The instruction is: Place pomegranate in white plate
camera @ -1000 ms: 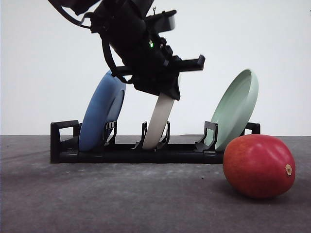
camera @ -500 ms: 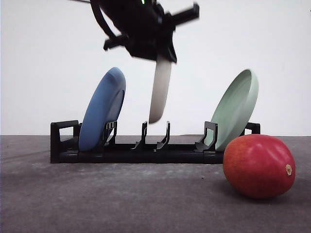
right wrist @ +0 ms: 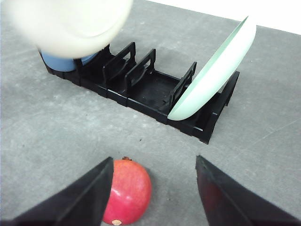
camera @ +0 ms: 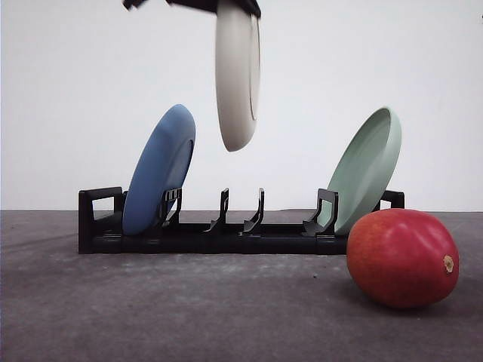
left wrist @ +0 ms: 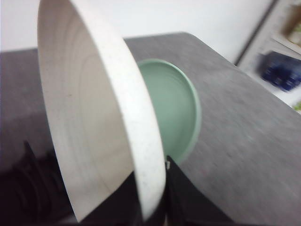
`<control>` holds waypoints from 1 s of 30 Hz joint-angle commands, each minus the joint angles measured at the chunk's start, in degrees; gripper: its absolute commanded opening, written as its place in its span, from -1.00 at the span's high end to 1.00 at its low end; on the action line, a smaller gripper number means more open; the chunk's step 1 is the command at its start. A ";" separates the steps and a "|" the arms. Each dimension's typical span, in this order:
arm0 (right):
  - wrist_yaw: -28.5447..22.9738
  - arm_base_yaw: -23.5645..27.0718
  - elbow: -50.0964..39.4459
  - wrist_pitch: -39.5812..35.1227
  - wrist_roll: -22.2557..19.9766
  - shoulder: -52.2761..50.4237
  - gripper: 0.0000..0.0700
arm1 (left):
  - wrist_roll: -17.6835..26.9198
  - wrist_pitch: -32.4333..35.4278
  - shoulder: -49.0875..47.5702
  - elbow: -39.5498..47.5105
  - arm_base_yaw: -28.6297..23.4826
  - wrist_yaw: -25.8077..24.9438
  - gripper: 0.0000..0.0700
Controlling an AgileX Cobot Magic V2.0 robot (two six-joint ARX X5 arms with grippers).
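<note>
Tabletop (camera: 151, 317): dark grey, carrying the rack and the fruit. Rack (camera: 226, 230): black, slotted, standing on the tabletop; its two middle slots are seen vacant, from which it is judged that the white plate has been drawn out of it. Blue plate (camera: 160, 170): leaned in the slot at the robot's left end. Pale green plate (camera: 366, 167): leaned in the slot at the right end, just behind the fruit. White plate (camera: 238, 75): held on edge in the air, well above the rack's middle, touching nothing below; not yet laid flat. Pomegranate (camera: 402, 258): resting on the tabletop just in front of the rack's right end, untouched and well apart from the white plate. Left claw (left wrist: 157, 188): closed onto the rim of the white plate, as shown in the left wrist view. Right claw (right wrist: 155, 188): about half open, gripping nothing, poised above the pomegranate with the fruit near one finger. Progress is judged as early: the plate is lifted free; setting it down, grasping the fruit and placing it in the plate remain.
</note>
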State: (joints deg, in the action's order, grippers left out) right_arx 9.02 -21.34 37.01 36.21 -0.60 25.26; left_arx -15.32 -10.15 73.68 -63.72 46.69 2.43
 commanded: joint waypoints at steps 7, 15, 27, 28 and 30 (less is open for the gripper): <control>-0.04 -0.28 0.94 -0.59 0.59 0.09 -0.01 | -0.96 -9.17 -8.92 0.90 4.18 0.80 0.99; -0.04 -0.28 0.94 -0.59 0.59 0.09 -0.01 | -0.21 -4.97 -20.19 13.30 9.69 9.75 0.99; -0.22 -0.28 0.94 -0.60 0.59 0.09 -0.01 | 25.98 -13.51 -17.75 21.05 17.50 14.16 0.99; -0.34 -0.28 0.94 -0.61 0.59 0.09 -0.01 | 28.27 -13.86 -16.51 21.05 18.11 14.28 0.99; -0.51 -0.28 0.94 -0.60 0.59 0.09 -0.01 | 32.58 -13.92 -13.45 21.05 19.28 15.27 0.99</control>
State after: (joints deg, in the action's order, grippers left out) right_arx 8.78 -21.34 37.01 36.21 -0.60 25.26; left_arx 10.22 -24.61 58.95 -42.24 65.16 17.01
